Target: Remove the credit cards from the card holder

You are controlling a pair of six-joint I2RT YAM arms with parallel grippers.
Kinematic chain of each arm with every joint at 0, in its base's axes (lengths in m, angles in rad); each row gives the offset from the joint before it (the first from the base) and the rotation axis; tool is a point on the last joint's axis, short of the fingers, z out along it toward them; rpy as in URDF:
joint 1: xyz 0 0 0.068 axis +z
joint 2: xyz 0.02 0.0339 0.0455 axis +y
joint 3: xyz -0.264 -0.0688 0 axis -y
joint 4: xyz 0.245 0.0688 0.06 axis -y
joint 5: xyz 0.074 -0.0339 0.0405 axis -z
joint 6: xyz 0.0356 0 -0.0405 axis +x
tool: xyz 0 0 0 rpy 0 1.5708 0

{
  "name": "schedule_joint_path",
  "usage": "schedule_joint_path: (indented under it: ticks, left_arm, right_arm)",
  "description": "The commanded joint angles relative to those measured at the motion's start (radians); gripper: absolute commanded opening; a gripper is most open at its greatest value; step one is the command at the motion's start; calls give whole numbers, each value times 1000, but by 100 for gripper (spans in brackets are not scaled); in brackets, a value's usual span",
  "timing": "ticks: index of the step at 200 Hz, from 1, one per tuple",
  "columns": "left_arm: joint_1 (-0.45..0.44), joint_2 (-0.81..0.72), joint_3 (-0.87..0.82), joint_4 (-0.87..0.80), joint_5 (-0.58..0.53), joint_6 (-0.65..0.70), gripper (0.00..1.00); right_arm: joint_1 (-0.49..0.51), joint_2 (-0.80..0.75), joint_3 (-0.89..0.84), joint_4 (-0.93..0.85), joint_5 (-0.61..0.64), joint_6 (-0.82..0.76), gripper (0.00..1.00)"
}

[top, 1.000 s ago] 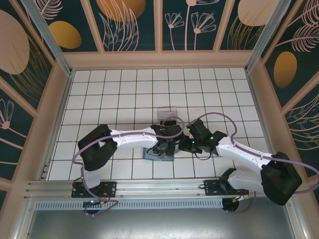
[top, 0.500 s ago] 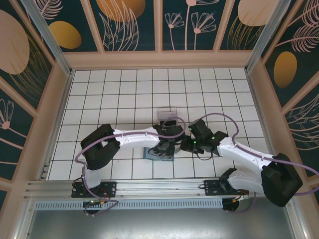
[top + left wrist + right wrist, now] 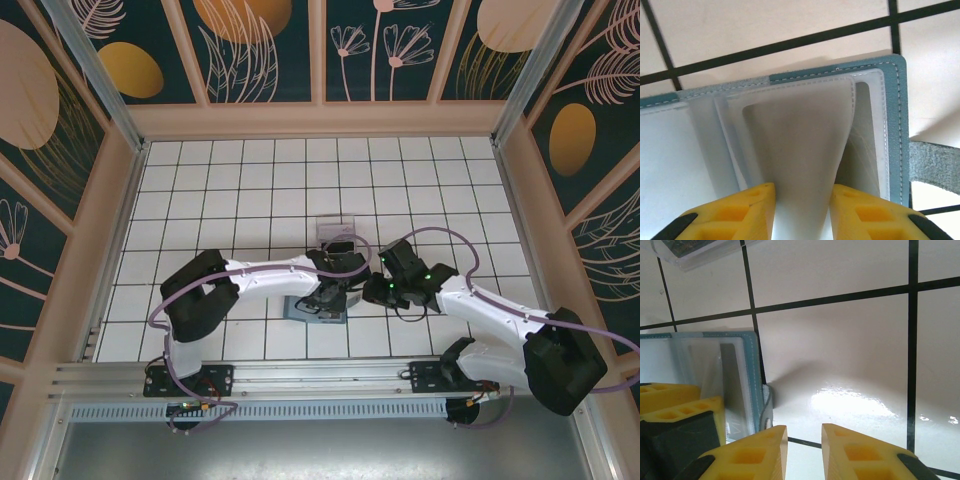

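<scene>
Your left hand (image 3: 801, 192) has just narrowed onto pale sleeve (image 3: 795, 135) of open card holder (image 3: 897, 125) and pinches it from both sides. Card holder lies flat on table (image 3: 840, 340), under that hand. Whether sleeve holds a card: cannot tell. Right hand (image 3: 804, 432) slightly parted, empty, just beside card holder's edge. Grip looks set, so pull-out likely comes next.

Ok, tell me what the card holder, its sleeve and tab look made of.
The holder: matte teal, stitched edge, likely faux leather or fabric. The sleeve: frosted, translucent, bending, so soft plastic. The tab: grey, fuzzy, perhaps hook-and-loop.
</scene>
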Motion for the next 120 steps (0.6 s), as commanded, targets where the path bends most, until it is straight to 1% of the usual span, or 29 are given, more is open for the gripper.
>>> schedule_joint_path:
  ticks: [1,78,81,95,120]
  left_arm:
    - [-2,-42,10,-81,-43,-14,36]
    - [-1,-110,-6,-117,-93,-27,36]
    - [-2,-112,-8,-142,-94,-27,36]
    - [-2,-124,-20,-152,-103,-32,36]
    - [-1,-154,-47,-159,-115,-40,33]
  right_arm:
    - [-5,-2,10,-28,20,-10,25]
    - [-3,6,39,-40,22,-8,26]
    - [-3,7,41,-40,21,-9,25]
    - [0,10,46,-42,20,-8,25]
    - [4,21,59,-45,21,-8,25]
